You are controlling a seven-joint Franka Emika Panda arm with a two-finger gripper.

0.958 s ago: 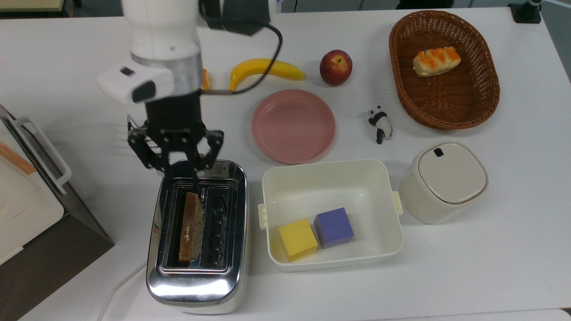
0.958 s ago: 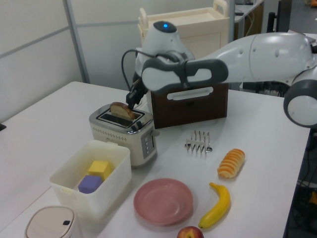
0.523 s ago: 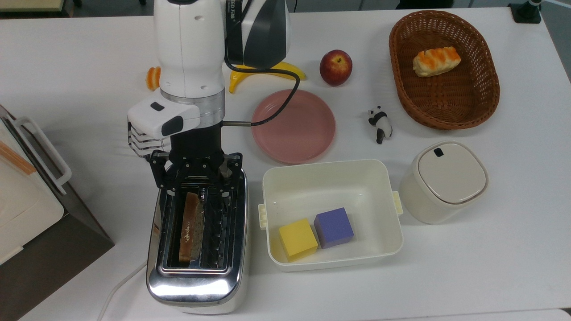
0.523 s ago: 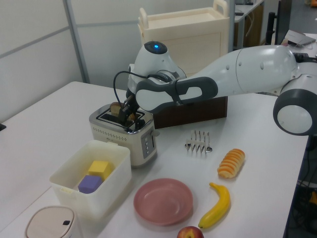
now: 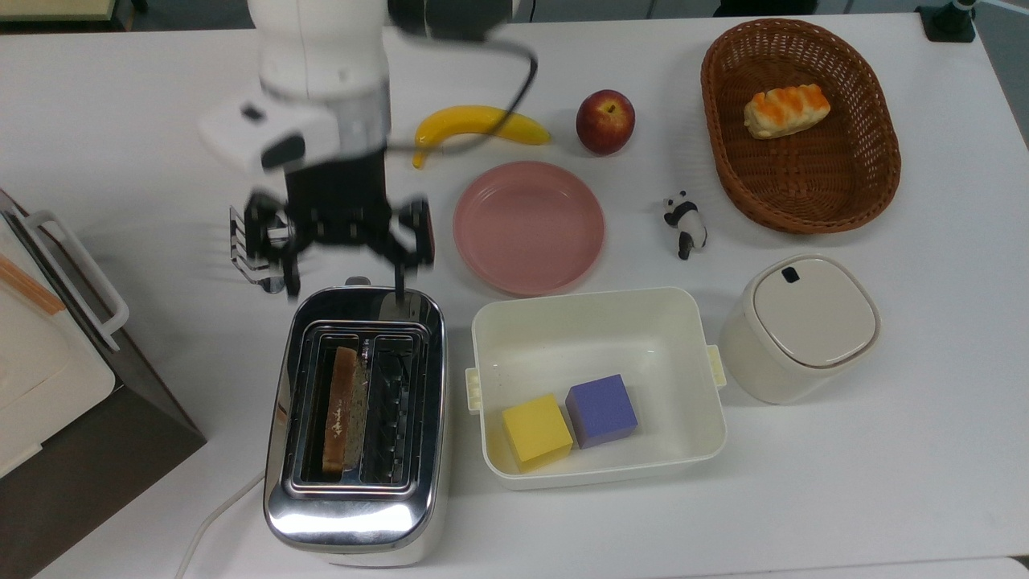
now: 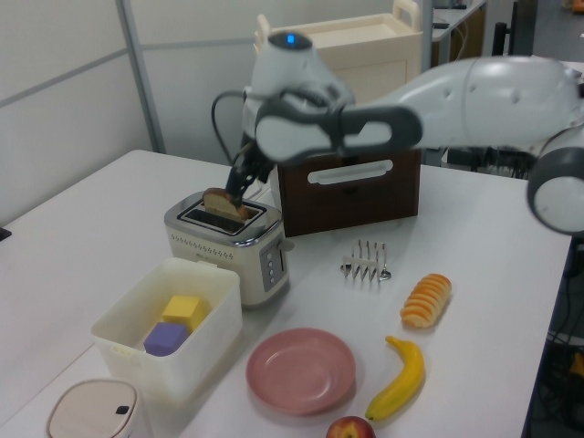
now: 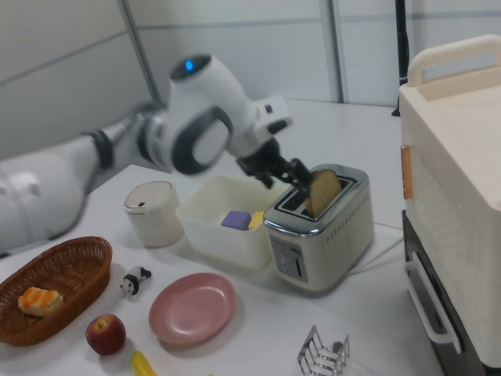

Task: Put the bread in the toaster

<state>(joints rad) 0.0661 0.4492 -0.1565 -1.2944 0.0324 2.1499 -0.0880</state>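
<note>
Since half a second ago I've lifted off the toaster (image 5: 355, 422) toward the top view's upper left; my gripper (image 5: 344, 281) hangs above its far end, fingers (image 5: 399, 277) spread wide, holding nothing. Toaster sits at the top view's lower left, beside the white bin (image 5: 596, 322). Bread (image 5: 343, 410) stands upright in the slot on the top view's left, top edge protruding.

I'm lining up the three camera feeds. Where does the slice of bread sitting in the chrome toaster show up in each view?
Top view: the brown slice of bread stands in the chrome toaster's slot on the top view's left.
Left view: bread left of centre.
Right view: bread right of centre.
Shared landmark: the white plastic tub beside the toaster.
</note>
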